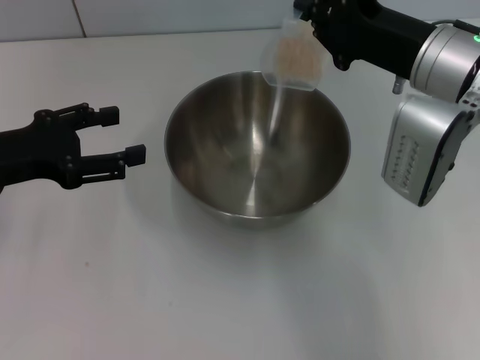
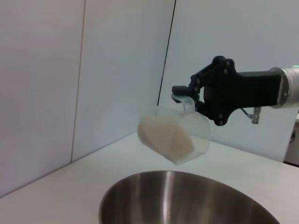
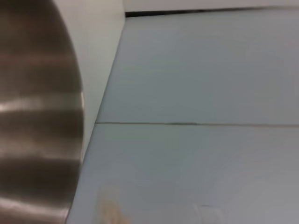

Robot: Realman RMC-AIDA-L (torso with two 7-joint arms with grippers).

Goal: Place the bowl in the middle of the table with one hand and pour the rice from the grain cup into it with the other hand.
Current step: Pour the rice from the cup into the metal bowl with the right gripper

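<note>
The steel bowl [image 1: 257,146] stands near the middle of the white table [image 1: 225,300]; its rim also shows in the left wrist view [image 2: 187,196] and its side in the right wrist view [image 3: 37,112]. Above its far rim my right gripper [image 1: 309,21] is shut on the clear grain cup [image 1: 292,56], which is tipped toward the bowl. The rice [image 1: 291,54] lies heaped against the cup's lower side [image 2: 166,135]; none shows in the bowl. My left gripper [image 1: 124,135] hangs open left of the bowl, apart from it and holding nothing.
White wall panels [image 2: 117,70] rise behind the table's far edge. The right arm's grey forearm [image 1: 420,142] hangs over the table to the right of the bowl.
</note>
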